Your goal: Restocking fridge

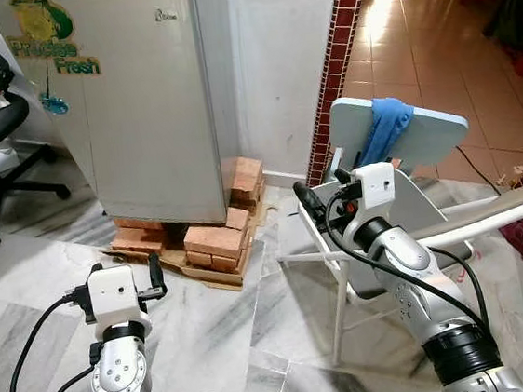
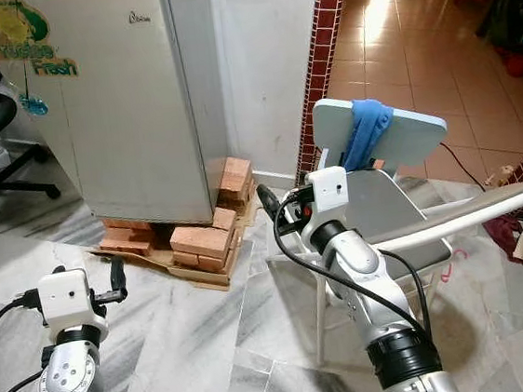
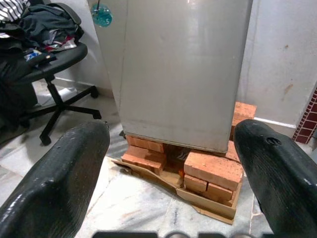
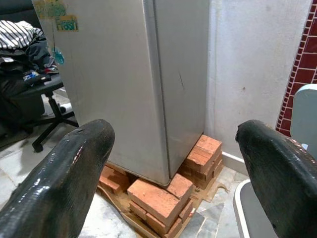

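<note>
- Bright and even all over, like daytime indoors.
- Strong shine on the orange floor tiles [image 1: 392,14] far back, with light coming in from there.
- Soft glow on the silver fridge [image 3: 183,74] door.
- Only faint, soft shadows under the white chair [image 1: 377,231].
- Sharp in the head views.
- Fuzzy up close on the black fingers [image 4: 64,178] in both wrist views.

My two head views looked forward and down from above at the closed grey metal fridge [image 1: 144,101] standing on red bricks [image 1: 215,240], with the white plastic chair [image 2: 388,201] to its right. Each wrist camera looked along my own black fingers [image 3: 64,183] toward the fridge's lower part from nearer the floor. All four views shared fridge and bricks.
</note>
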`<state>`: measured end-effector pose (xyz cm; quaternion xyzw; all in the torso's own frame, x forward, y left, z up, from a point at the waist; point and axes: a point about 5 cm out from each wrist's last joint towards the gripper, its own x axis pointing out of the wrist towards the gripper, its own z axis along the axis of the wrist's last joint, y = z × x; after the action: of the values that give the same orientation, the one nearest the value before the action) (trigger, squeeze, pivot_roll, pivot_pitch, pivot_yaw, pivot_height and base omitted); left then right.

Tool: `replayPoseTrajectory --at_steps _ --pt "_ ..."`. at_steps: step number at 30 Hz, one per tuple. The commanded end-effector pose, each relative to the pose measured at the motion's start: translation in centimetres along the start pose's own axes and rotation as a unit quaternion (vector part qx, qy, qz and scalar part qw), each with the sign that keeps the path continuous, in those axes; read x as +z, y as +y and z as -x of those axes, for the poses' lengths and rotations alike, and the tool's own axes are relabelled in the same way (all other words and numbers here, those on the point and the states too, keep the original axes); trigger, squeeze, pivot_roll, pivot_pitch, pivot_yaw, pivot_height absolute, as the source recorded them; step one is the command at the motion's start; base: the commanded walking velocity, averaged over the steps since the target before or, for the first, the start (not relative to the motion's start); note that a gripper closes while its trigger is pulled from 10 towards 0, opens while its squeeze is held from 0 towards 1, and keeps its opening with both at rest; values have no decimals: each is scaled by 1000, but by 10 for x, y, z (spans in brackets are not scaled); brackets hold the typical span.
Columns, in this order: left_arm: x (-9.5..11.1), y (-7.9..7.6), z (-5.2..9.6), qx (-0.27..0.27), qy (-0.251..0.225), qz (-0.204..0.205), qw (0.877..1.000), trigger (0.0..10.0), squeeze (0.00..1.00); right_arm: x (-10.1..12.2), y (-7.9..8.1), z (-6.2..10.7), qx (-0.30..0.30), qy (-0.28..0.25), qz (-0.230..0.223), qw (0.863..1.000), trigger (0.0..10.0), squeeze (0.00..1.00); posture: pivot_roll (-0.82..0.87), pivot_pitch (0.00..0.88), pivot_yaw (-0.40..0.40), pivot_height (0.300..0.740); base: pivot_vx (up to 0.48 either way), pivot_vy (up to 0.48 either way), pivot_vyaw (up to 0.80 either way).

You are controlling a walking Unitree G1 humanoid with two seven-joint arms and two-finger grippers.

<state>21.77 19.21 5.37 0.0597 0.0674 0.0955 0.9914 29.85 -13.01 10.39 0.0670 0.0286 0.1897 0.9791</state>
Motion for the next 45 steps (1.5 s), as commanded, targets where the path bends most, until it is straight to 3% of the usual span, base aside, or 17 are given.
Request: replayPoseTrajectory --at_steps 1,14,15,16,18,21,29,35,38,40,41,45 --pt "0 0 0 -1 -2 -2 1000 10000 0 2 0 -2 1 -3 3 1000 10000 0 139 0 -18 740 0 0 0" --pt "0 0 0 -1 -2 -2 1000 10000 0 2 0 -2 1 -3 3 1000 10000 0 139 0 -18 740 0 0 0" --pt "0 0 -1 -1 -3 -3 1000 10000 0 1 1 -2 -3 -10 3 1000 10000 0 0 0 0 740 0 0 0" --pt "7 -7 -6 -16 -21 -9 1000 10000 0 -9 -9 3 -27 5 8 1000 10000 0 107 0 -43 740 0 0 0" --pt "15 -16 -12 -34 -44 -18 998 10000 0 -22 -20 12 -48 24 9 999 10000 0 104 0 -42 740 0 0 0" --pt "19 -19 -16 -35 -48 -13 998 10000 0 -24 -20 13 -49 28 17 998 10000 0 101 7 -46 740 0 0 0" --pt "22 -21 -18 -41 -53 -4 998 10000 0 -25 -21 9 -67 30 31 997 10000 0 102 30 -49 740 0 469 0" --pt "22 -22 -16 -39 -54 2 998 10000 0 -25 -19 8 -51 24 30 998 10000 0 107 46 -54 740 0 480 0" --pt "23 -21 -14 -40 -53 13 998 10000 0 -22 -15 5 -42 15 52 998 10000 0 109 58 -53 740 0 480 0" --pt "23 -21 -13 -40 -53 15 998 10000 0 -23 -15 5 -45 19 48 998 10000 0 110 61 -52 740 0 480 0" --pt "23 -21 -13 -42 -53 15 998 10000 0 -27 -11 3 -20 44 5 999 10000 0 112 69 -51 740 0 480 0" --pt "23 -20 -13 -41 -52 17 998 10000 0 -24 -11 3 -19 33 10 999 10000 0 115 76 -51 740 0 480 0"
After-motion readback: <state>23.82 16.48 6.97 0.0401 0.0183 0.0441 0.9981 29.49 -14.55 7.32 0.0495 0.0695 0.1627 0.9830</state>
